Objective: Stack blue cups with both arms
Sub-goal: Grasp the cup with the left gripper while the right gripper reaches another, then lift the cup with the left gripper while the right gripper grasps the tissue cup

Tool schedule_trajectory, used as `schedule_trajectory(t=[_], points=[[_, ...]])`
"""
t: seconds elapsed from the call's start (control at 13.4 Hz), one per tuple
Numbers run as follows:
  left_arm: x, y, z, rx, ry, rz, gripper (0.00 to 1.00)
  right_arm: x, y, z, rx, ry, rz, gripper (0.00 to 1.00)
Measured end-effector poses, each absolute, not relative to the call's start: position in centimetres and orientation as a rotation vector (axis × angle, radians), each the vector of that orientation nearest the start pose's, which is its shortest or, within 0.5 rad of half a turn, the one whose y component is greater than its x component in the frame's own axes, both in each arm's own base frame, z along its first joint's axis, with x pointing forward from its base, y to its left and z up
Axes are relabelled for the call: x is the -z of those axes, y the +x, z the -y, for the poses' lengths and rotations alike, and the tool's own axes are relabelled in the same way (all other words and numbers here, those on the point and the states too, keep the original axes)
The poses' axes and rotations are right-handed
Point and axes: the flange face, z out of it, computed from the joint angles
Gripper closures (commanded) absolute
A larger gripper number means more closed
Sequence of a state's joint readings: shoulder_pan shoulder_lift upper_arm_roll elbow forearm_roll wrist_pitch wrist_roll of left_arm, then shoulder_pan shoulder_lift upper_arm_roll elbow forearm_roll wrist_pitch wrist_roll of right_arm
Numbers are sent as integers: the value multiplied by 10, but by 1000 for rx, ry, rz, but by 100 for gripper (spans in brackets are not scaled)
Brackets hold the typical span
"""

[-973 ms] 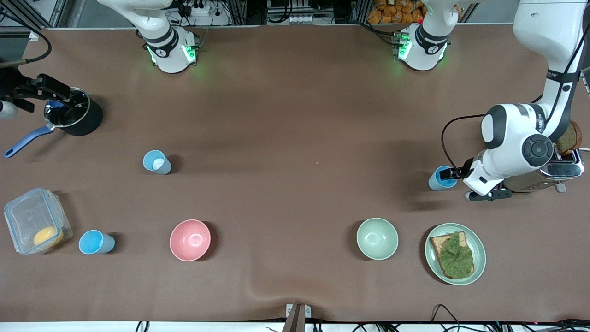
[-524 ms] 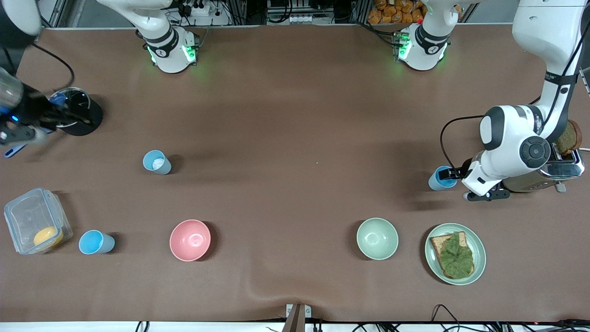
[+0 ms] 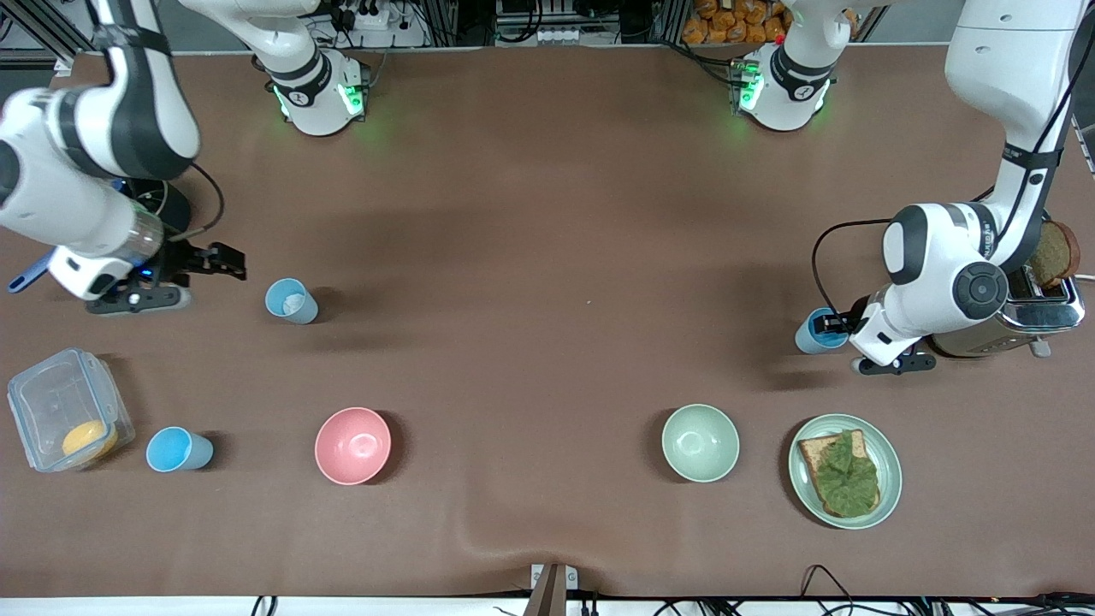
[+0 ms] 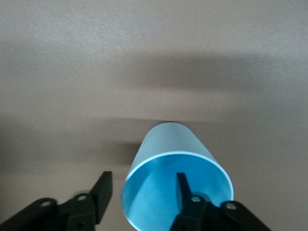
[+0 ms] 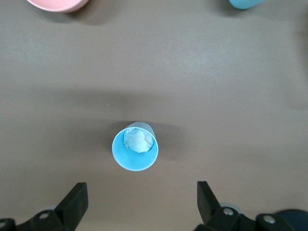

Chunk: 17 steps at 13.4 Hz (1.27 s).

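The brown fabric-covered surface (image 3: 547,342) carries three small tapered sky-blue cups; the pale green round bowl (image 3: 700,442) serves as the reference landmark.

Left arm: the black two-finger left gripper (image 3: 831,325) sits at the rim of the first blue cup (image 3: 817,333), which stands toward the left arm's end of the surface from the green bowl and farther from the front camera than it; in the left wrist view the left gripper (image 4: 144,195) straddles the cup wall (image 4: 168,154), one finger (image 4: 184,190) inside the cup and the other (image 4: 102,192) outside; a gap shows beside the outer finger, so the jaws are spread and not yet clamped; whether the inner finger touches the wall cannot be determined.

Right arm: the black two-finger right gripper (image 3: 218,261) hangs over the surface just beside the second, paler blue cup with a white patch inside (image 3: 290,300), toward the right arm's end from the green bowl; in the right wrist view the fingers (image 5: 77,202) stand wide apart, released, with the cup (image 5: 135,146) upright between their lines and clear of both.

The third blue cup (image 3: 175,449) stands upright toward the right arm's end from the green bowl, with the pink round bowl (image 3: 352,445) between them; it lies just beside a clear plastic lidded box (image 3: 64,411).
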<state>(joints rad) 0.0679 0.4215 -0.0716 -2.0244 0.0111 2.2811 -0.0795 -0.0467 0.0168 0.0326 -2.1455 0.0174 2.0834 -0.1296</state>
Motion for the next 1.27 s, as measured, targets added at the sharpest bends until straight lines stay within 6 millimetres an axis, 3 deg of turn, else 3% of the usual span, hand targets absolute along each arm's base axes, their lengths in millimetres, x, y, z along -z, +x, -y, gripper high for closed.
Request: schedule_trajectory(t=[0.22, 0.45, 0.75, 0.9, 1.05, 1.12, 1.27], points=[[-224, 583, 2, -263, -3144, 112, 100, -343, 517, 9, -86, -3118, 158, 0], [-223, 583, 2, -267, -3144, 111, 100, -310, 516, 12, -77, -3119, 147, 0], [-226, 584, 7, -258, -3147, 99, 100, -255, 521, 40, -69, -3116, 161, 0], [-240, 588, 9, -245, -3148, 93, 100, -244, 521, 42, -83, -3114, 167, 0], [-276, 590, 25, -241, -3162, 95, 100, -243, 521, 40, -83, -3113, 172, 4], [-303, 590, 45, -249, -3169, 122, 100, -242, 521, 39, -84, -3112, 174, 21], [-364, 584, 92, -239, -3168, 138, 100, -239, 521, 38, -91, -3111, 178, 75]])
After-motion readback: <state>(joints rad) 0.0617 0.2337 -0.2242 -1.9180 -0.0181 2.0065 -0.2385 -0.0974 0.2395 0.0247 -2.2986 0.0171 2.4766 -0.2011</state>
